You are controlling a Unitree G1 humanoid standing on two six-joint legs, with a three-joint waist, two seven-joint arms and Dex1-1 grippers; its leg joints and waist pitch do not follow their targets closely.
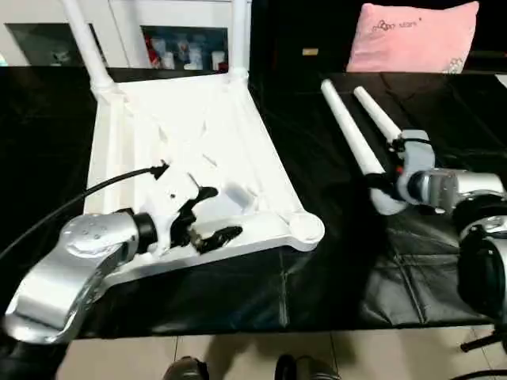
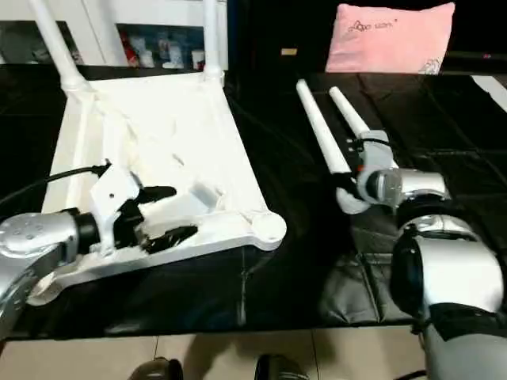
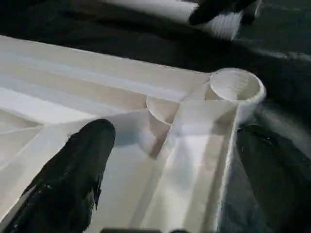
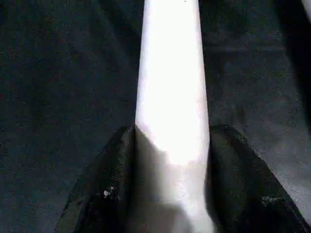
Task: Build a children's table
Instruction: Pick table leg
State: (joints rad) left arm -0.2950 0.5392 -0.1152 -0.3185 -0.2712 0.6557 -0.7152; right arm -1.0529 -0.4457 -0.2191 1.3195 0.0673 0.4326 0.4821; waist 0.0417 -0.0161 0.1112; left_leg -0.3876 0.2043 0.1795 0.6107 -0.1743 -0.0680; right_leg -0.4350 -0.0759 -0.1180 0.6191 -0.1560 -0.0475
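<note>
The white tabletop (image 1: 198, 119) lies upside down, ribbed side up, on the black-covered table. Two white legs (image 1: 83, 39) (image 1: 239, 36) stand upright in its far corner sockets. Its near right socket (image 1: 304, 228) is empty. My left gripper (image 1: 222, 214) hovers open over the tabletop's near rim, with one finger (image 3: 77, 170) inside the rim and the other outside. Two loose legs lie side by side on the right. My right gripper (image 1: 390, 165) is shut on the thick near end of the left one (image 1: 348, 127), its fingers (image 4: 107, 184) pressed against both sides. The other leg (image 1: 379, 115) lies just beyond it.
A pink pillow (image 1: 412, 36) leans at the back right. A white cabinet with glass doors (image 1: 178, 43) stands behind the table. The black cover (image 1: 238, 293) runs to the table's front edge, with pale floor tiles below.
</note>
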